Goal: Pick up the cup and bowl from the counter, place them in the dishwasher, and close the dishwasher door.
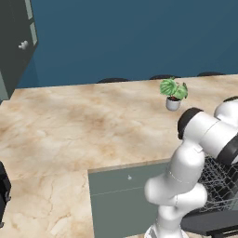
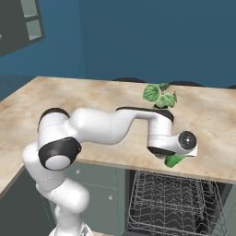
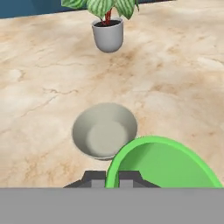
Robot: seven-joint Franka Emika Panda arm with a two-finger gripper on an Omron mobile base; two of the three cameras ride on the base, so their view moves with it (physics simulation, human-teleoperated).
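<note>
In the hand view the end effector [image 3: 112,178] sits at the left rim of the cup [image 3: 162,164]. Its 2 dark tips straddle that green rim, 1 outside and 1 inside, but I cannot tell whether they press on it. The cup's wide open mouth faces the camera. Just beyond it, the bowl [image 3: 104,130] rests upright on the surface [image 3: 39,87], and the cup's rim overlaps its near edge. Farther back stands a plant pot [image 3: 108,34] with striped leaves. In the right base view the arm reaches over the surface [image 2: 69,99], its wrist hiding most of the cup [image 2: 174,161] near the front edge. Below that edge the dishwasher [image 2: 173,203] is open, with its wire rack visible.
</note>
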